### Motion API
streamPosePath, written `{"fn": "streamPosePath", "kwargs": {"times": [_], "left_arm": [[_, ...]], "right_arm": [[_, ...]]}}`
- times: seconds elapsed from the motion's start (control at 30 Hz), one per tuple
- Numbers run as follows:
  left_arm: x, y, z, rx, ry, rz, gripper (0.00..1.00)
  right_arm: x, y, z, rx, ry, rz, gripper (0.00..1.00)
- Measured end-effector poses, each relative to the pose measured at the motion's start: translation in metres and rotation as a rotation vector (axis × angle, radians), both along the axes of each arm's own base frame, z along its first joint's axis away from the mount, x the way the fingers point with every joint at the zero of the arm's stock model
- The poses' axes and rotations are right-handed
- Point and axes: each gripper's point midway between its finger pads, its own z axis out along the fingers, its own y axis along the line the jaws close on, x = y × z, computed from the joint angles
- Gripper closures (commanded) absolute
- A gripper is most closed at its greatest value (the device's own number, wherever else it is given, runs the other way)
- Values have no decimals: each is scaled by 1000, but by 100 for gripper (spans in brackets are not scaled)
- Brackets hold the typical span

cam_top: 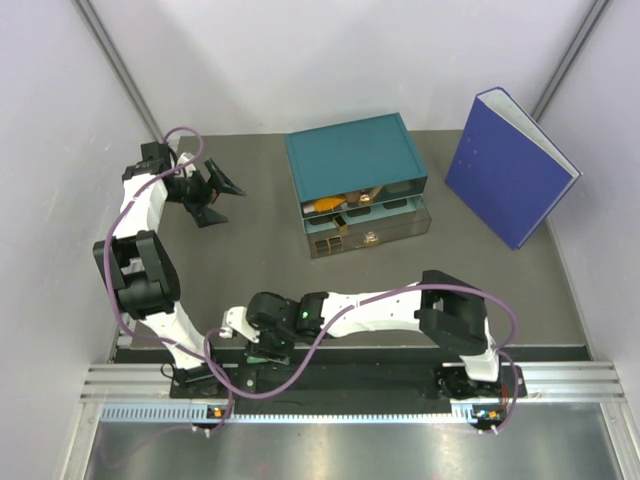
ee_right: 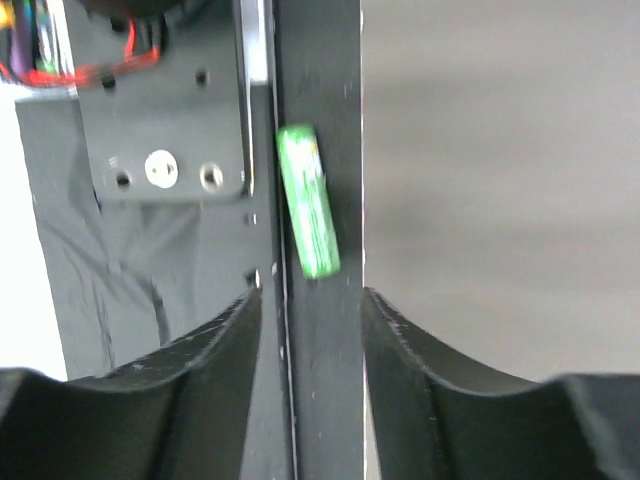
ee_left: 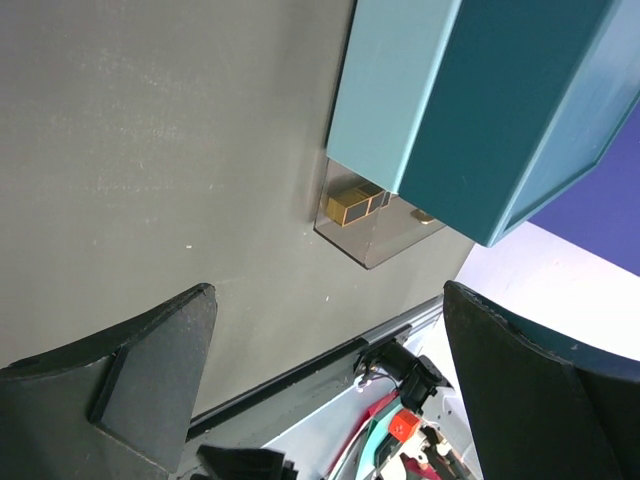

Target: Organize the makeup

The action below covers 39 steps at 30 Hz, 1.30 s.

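— How do the arms sit?
— The left arm is raised at the far left. The left claw [cam_top: 221, 199] is released, fingers spread wide, facing the box [cam_top: 350, 160]. The right arm is folded low and reaches left along the near edge of the bench [cam_top: 250, 260]. The right claw [ee_right: 308, 298] is only partly open, fingers apart over a dark strip [ee_right: 320, 90].
— And the makeup?
— A green capsule [ee_right: 309, 200] lies on that strip just past the fingertips, untouched and too blurred to read any print. An orange tube [cam_top: 328, 205] is in the upper drawer, and black-and-gold cases [ee_left: 357, 203] are in the clear lower one.
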Motion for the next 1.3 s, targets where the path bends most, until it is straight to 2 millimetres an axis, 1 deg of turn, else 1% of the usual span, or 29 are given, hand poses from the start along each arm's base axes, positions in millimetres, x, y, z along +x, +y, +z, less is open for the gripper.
{"fn": "streamPosePath", "kwargs": {"times": [0.03, 0.1, 0.2, 0.37, 0.53, 0.7, 0.9, 1.2, 1.3], "left_arm": [[0, 0, -1, 0, 1, 0, 1], [0, 0, -2, -1, 6, 1, 1], [1, 1, -3, -2, 9, 3, 1], [2, 2, -4, -3, 12, 3, 1], [2, 2, -6, -3, 16, 3, 1], [2, 2, -4, -5, 8, -4, 1], [2, 2, -5, -1, 3, -11, 1], [1, 3, -5, 1, 2, -13, 1], [2, 4, -6, 1, 4, -14, 1]], "right_arm": [[0, 4, 1, 8, 0, 1, 64], [0, 11, 1, 19, 4, 7, 65], [-2, 17, -3, 22, 18, 17, 64], [-6, 17, -14, 1, 39, 29, 64], [-8, 18, -17, 1, 51, 35, 61], [-7, 25, -18, 24, 53, 31, 59], [-10, 27, -37, 5, 77, 25, 60], [-11, 31, -37, 13, 89, 10, 61], [-9, 36, -37, 15, 88, 1, 59]]}}
